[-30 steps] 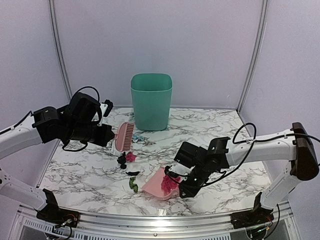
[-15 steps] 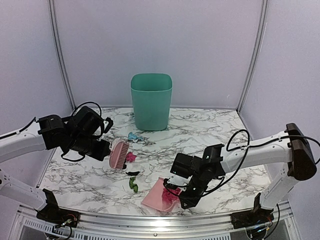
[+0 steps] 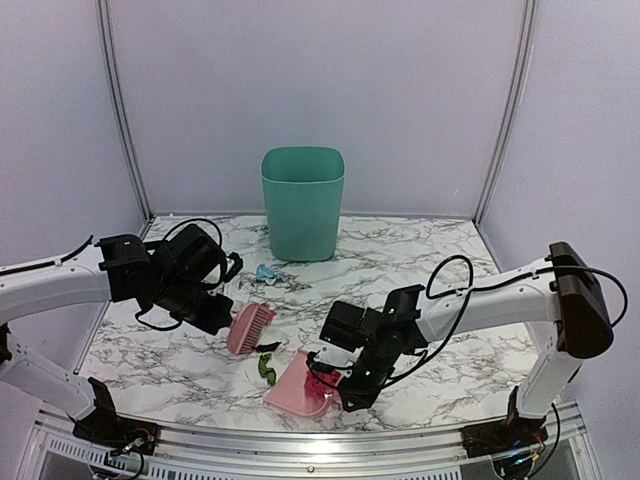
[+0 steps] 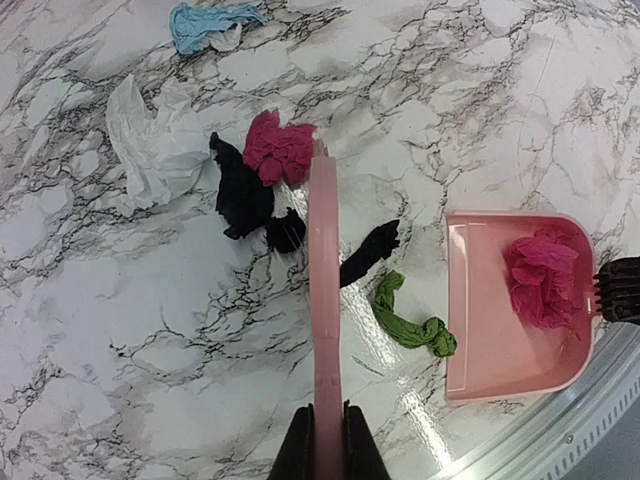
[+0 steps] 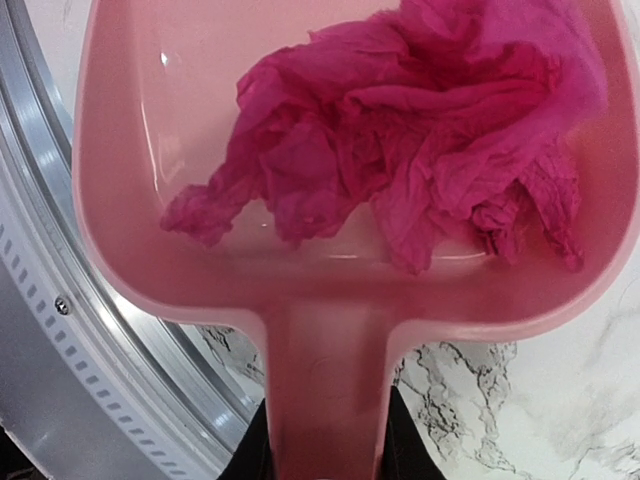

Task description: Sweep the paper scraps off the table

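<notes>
My left gripper [image 3: 222, 318] [image 4: 328, 452] is shut on the handle of the pink brush [image 3: 250, 328] [image 4: 323, 300], which stands edge-on on the table [image 3: 430, 260]. Black scraps [image 4: 240, 195] and a magenta scrap [image 4: 278, 148] lie to the left of its head. A black scrap [image 4: 368, 252] and a green scrap [image 4: 410, 325] [image 3: 267, 370] lie between the brush and the pink dustpan [image 3: 290, 390] [image 4: 480, 340]. My right gripper [image 3: 335, 385] [image 5: 325, 455] is shut on the dustpan's handle. A magenta scrap [image 5: 420, 130] [image 4: 545, 280] lies in the pan. A light blue scrap [image 4: 205, 25] [image 3: 265, 272] lies farther back.
A green bin [image 3: 302, 200] stands at the back middle of the table. A crumpled white paper [image 4: 155, 145] lies left of the black scraps. The metal front edge [image 5: 60, 300] runs just beside the dustpan.
My left arm has brought the brush down and nearer, toward the dustpan, and it now hides the black and magenta scraps from above. My right arm has slid the dustpan leftward.
</notes>
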### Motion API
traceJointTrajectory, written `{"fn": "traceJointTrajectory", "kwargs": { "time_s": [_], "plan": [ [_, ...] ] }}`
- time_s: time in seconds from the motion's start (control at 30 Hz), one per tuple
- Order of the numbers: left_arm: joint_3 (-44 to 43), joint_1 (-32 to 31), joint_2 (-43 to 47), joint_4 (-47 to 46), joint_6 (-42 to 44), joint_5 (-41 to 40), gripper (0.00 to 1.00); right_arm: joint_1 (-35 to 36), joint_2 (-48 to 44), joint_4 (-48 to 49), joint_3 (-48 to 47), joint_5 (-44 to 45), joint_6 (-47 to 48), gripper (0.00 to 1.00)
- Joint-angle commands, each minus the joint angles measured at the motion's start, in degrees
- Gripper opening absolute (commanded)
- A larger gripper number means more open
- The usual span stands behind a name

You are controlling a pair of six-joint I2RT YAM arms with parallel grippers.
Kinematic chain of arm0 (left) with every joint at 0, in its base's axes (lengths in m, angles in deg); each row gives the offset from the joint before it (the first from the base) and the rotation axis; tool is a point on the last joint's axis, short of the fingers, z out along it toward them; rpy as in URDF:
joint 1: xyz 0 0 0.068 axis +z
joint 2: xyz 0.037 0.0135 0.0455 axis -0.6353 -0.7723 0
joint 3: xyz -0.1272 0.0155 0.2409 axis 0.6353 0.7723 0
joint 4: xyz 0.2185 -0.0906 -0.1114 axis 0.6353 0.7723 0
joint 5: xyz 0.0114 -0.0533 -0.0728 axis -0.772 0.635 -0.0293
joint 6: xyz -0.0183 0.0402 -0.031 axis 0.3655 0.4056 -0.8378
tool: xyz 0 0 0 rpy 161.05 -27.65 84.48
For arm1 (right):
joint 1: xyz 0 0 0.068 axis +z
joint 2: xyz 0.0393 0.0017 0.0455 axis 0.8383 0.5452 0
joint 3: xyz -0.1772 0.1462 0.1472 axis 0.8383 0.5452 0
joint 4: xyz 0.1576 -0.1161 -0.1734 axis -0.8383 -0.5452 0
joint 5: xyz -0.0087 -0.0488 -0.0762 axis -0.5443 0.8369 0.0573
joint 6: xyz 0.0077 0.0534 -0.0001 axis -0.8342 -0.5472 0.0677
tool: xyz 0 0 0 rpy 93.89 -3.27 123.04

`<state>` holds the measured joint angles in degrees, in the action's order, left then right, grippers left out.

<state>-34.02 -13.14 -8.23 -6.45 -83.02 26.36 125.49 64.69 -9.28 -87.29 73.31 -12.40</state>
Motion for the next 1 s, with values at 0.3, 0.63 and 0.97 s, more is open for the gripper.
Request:
{"fn": "traceJointTrajectory", "kwargs": {
  "time_s": [0.3,0.63,0.97],
  "plan": [
    [-0.60,-3.94,-2.85,0.96,-1.35,2.87,0.00,-2.06,3.13,1.30,-3.44,2.60,0.20,0.00],
    [-2.88,-6.15,-4.81,0.82,-1.36,4.32,0.00,-3.58,1.29,3.39,-0.42,3.06,-1.13,0.00],
    [-5.05,-7.33,-6.87,-1.21,-3.23,5.83,0.00,-3.59,1.45,6.37,0.64,2.07,-0.32,0.00]
  ]
}}
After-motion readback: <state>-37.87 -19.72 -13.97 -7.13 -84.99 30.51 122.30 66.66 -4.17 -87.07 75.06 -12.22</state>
